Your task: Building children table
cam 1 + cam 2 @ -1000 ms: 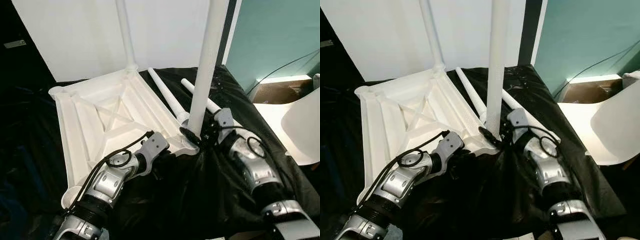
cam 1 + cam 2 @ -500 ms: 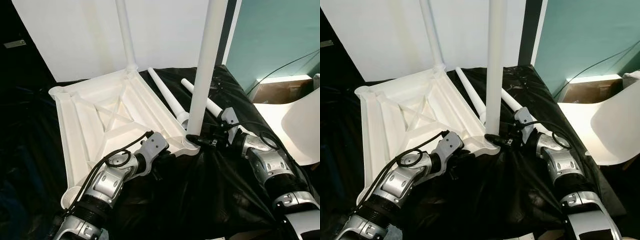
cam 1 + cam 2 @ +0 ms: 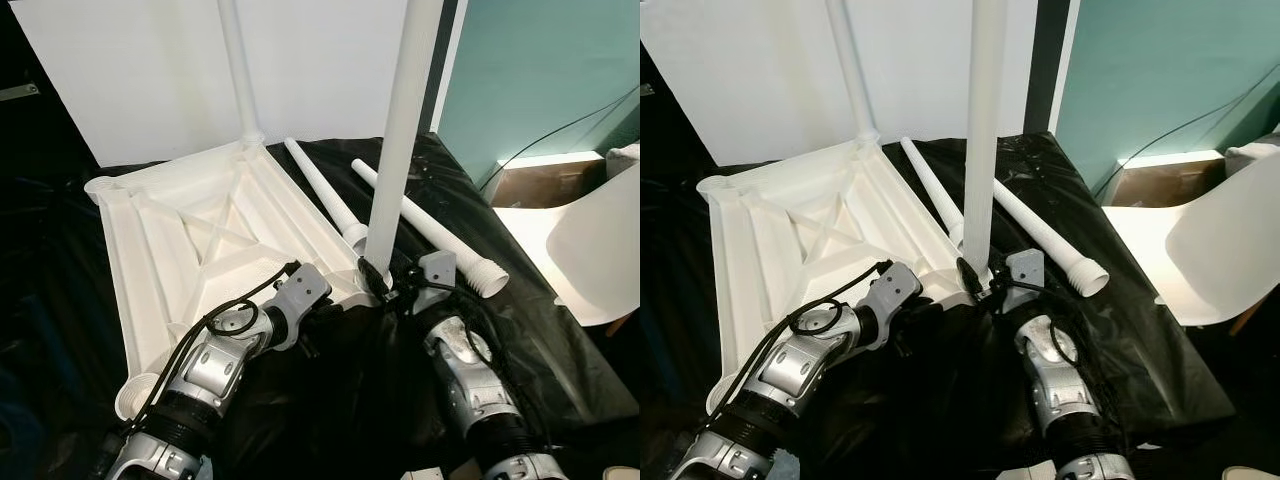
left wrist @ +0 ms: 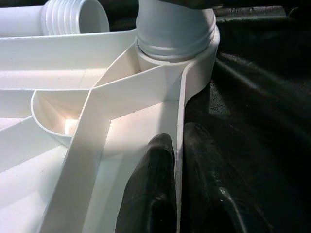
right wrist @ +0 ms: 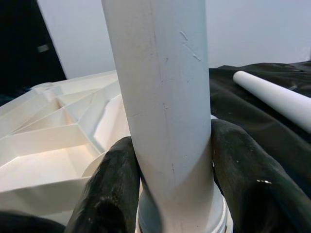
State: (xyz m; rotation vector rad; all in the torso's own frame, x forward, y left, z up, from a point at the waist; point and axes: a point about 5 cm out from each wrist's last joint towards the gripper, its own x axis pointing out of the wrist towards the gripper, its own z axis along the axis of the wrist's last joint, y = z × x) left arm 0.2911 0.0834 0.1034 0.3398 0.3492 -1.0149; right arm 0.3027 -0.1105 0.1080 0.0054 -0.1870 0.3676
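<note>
A white plastic tabletop [image 3: 190,240] lies upside down on black cloth, ribs facing up. One white leg [image 3: 238,70] stands in its far corner socket. A second leg [image 3: 398,130] stands upright in the near right corner socket [image 4: 194,63]. My right gripper [image 5: 170,189] is shut on this leg just above the socket, one black finger on each side. My left gripper [image 4: 177,189] is shut on the tabletop's rim [image 4: 181,121] close to that socket, one finger [image 4: 153,194] inside the frame and one outside. Two loose legs [image 3: 320,195] [image 3: 435,235] lie on the cloth beyond.
A black cloth [image 3: 540,340] covers the work surface. A white wall panel [image 3: 150,70] rises behind the tabletop. A white chair [image 3: 590,250] stands at the right, with a teal wall [image 3: 540,70] and a cable behind it.
My right arm has swung in closer to my body, with its gripper still at the leg's base. The camera has shifted a little, so the whole scene sits further left and lower.
</note>
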